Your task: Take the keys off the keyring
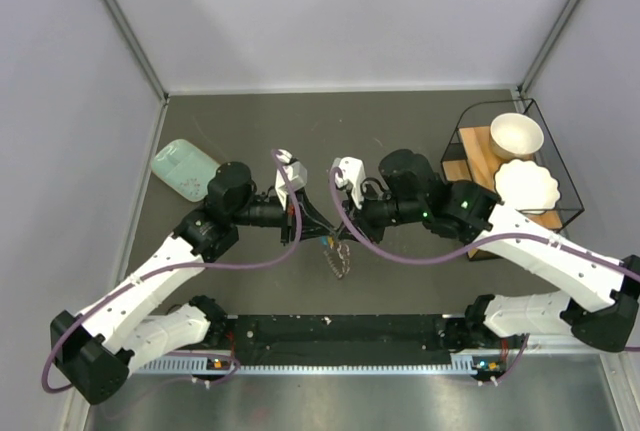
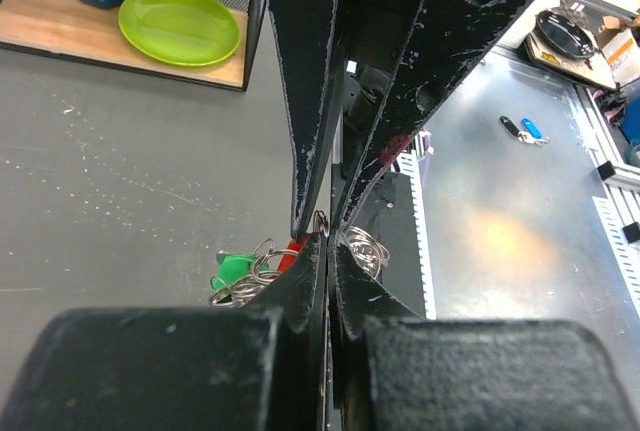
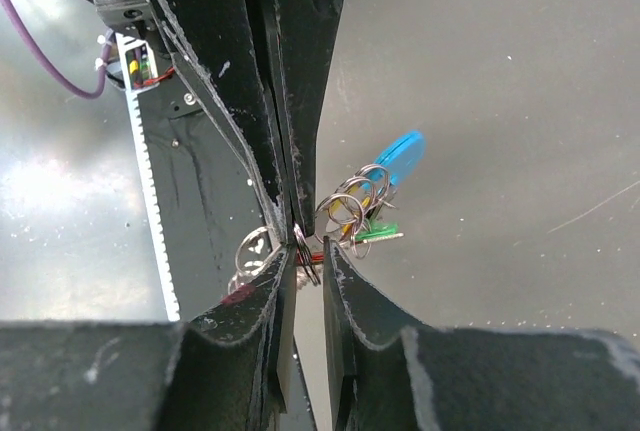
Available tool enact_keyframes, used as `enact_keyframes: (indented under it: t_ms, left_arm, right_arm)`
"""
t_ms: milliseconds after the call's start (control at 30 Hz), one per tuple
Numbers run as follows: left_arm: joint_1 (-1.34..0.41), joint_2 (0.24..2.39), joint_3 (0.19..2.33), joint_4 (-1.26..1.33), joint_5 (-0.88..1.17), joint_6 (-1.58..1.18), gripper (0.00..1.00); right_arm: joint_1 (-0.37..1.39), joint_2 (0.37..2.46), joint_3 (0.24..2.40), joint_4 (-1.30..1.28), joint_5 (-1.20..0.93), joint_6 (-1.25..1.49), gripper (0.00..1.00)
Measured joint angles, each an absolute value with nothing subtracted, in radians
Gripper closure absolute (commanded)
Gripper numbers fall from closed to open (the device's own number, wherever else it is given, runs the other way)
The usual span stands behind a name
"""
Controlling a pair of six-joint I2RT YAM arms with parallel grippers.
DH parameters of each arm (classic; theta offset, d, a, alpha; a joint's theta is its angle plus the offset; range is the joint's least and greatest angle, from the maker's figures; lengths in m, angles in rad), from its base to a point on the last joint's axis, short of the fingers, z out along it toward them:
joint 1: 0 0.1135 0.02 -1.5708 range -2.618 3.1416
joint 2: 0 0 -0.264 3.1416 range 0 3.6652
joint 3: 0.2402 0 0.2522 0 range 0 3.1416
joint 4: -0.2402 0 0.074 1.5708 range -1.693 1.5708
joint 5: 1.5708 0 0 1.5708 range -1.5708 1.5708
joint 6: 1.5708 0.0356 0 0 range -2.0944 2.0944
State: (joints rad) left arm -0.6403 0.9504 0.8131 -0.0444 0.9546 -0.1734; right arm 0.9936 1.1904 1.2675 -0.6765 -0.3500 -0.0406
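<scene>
A mint-green flat box [image 1: 184,169] is seen at the upper left of the dark table [image 1: 400,111] in the top view. A wire rack [image 1: 571,187] stands at the upper right and holds a wooden board [image 1: 478,154], a pale bowl [image 1: 516,135] and a scalloped plate [image 1: 527,187]. All of these are well apart from the work. Purple cables [image 1: 372,252] loop beside both wrists. In the left wrist view, two small key-shaped pieces [image 2: 522,129], one black and one blue, lie at the upper right on a steel sheet [image 2: 500,251].

Both arms meet at the centre of the top view, but the bunch is largely in view from above. The keyring [image 3: 345,213], a cluster of metal split rings, is found just below that meeting point. The keys [image 3: 400,156] hang from it, with blue, green and red heads visible. The bunch hangs clear of the table.

The left gripper [image 2: 327,251] is pressed fully together, with a ring of the keyring pinched at its tips. The right gripper [image 3: 307,249] is parted by a narrow slit, and a ring stands in that slit. Whether the pads touch the ring cannot be told.
</scene>
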Motion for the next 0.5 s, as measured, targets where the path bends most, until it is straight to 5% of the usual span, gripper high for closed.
enact_keyframes:
  t_ms: [233, 333, 500]
  left_arm:
    - [-0.633, 0.929, 0.801, -0.008, 0.937, -0.188, 1.0]
    - [-0.627, 0.91, 0.792, 0.016, 0.934, -0.2, 1.0]
    - [-0.623, 0.905, 0.786, 0.062, 0.933, -0.22, 1.0]
  right_arm:
    - [0.994, 1.18, 1.236, -0.649, -0.342, -0.04, 0.83]
    - [0.994, 1.177, 1.219, -0.642, -0.335, -0.04, 1.0]
    - [0.994, 1.163, 1.202, -0.627, -0.333, -0.032, 1.0]
